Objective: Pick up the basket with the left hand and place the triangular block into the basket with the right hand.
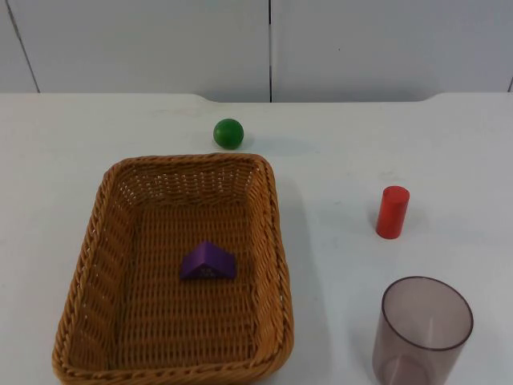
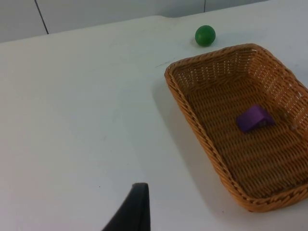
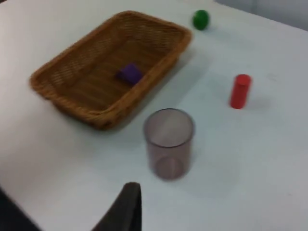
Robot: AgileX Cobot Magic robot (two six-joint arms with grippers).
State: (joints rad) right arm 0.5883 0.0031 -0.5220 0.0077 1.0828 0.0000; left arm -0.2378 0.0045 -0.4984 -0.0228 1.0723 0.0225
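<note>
basket (image 1: 96,265), woven and tan, sits flat on white desk (image 1: 449,144). purple triangular block (image 1: 208,261) lies inside it, near middle of floor, clear of walls. green ball (image 1: 228,133) on desk just beyond basket's far rim, apart from it. red cylinder (image 1: 392,212) upright, well to the side. translucent cup (image 1: 421,330) upright, nearer than cylinder. left end effector (image 2: 132,211): one fingertip visible above bare desk beside basket; spread cannot be told. right end effector (image 3: 125,207): same, above desk near cup.
</note>
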